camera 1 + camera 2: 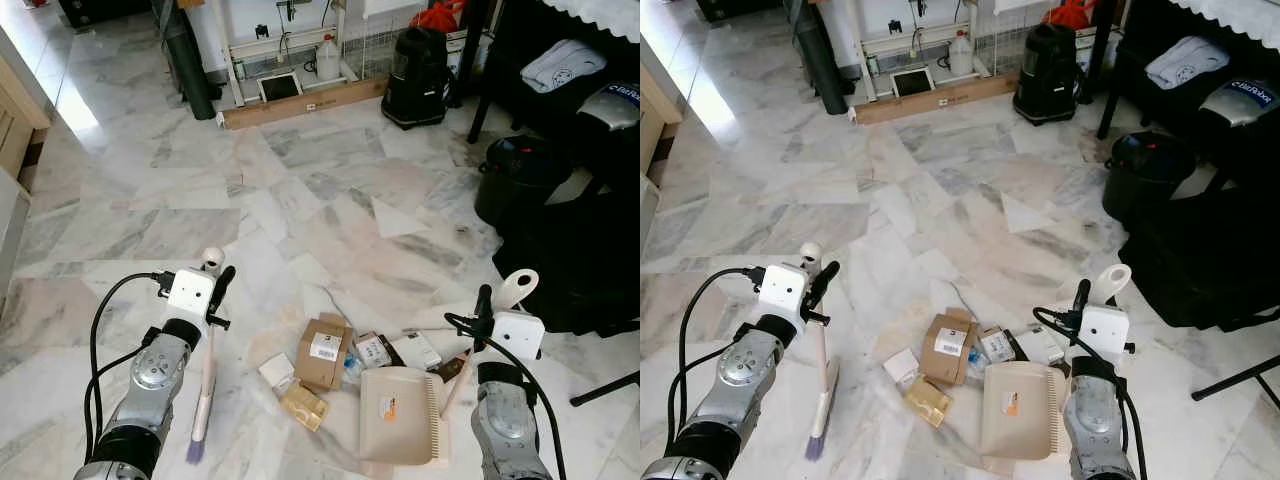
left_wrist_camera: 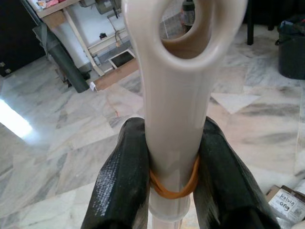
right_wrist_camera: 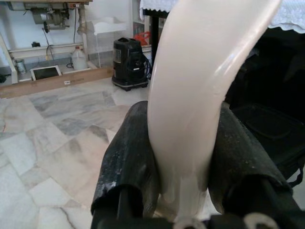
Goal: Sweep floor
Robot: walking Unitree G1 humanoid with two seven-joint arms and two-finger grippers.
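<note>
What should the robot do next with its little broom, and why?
Probably swing the left gripper so the broom brushes right, toward the dustpan. The right gripper already holds the dustpan flat on the floor, and the small boxes lie between the bristles and the pan, so one short push looks likely to slide them in.

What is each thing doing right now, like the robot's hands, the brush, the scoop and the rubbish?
Left gripper: shut on the brush handle.
Right gripper: shut on the dustpan handle.
Brush: held, bristles down at the floor.
Dustpan: flat on the floor beside the litter.
Cardboard box: lying on the floor, unswept.
Black bin: upright.
</note>
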